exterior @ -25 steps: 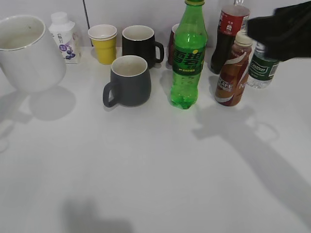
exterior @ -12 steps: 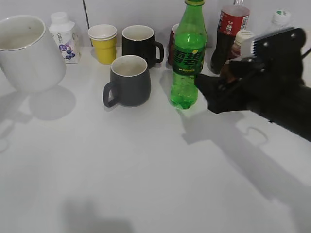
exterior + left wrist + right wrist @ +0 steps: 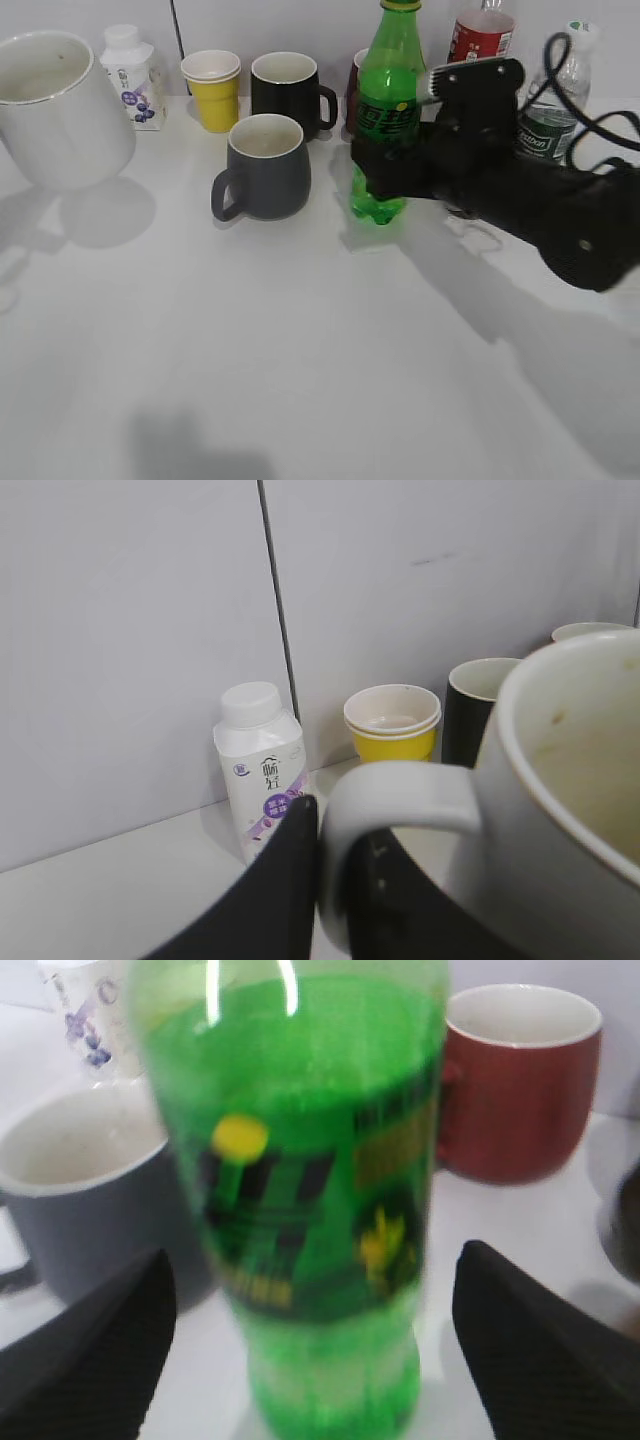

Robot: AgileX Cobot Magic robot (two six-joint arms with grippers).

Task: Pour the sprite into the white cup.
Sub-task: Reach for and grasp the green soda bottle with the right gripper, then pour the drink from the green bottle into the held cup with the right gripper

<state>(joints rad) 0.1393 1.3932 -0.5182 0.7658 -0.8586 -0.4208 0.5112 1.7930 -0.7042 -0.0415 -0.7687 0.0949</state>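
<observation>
A white table (image 3: 300, 360) runs up to a pale panelled wall, with drinks and cups lined along its far edge. In the upper middle of the exterior view stands the sprite (image 3: 388, 110), upright, its green cap near the top edge. The right end effector (image 3: 375, 170) reaches in from the right at label height; in the right wrist view its two dark fingers (image 3: 95, 1345) stand apart, one on each side of the bottle, and whether they touch it cannot be told. The white cup (image 3: 60, 105) sits at the upper left of the exterior view, above its own shadow on the table. In the left wrist view a dark finger (image 3: 275, 895) of the left end effector (image 3: 325, 900) sits just beside the mug's handle, with more dark material inside the handle loop; it appears clamped on the handle. A grey mug (image 3: 265, 165) stands just left of the sprite, with a black mug (image 3: 290, 92) and a yellow paper cup (image 3: 213, 88) behind it. A small white bottle (image 3: 130, 75) stands by the wall at the upper left. A red mug (image 3: 520, 1080) shows behind the sprite in the right wrist view.
</observation>
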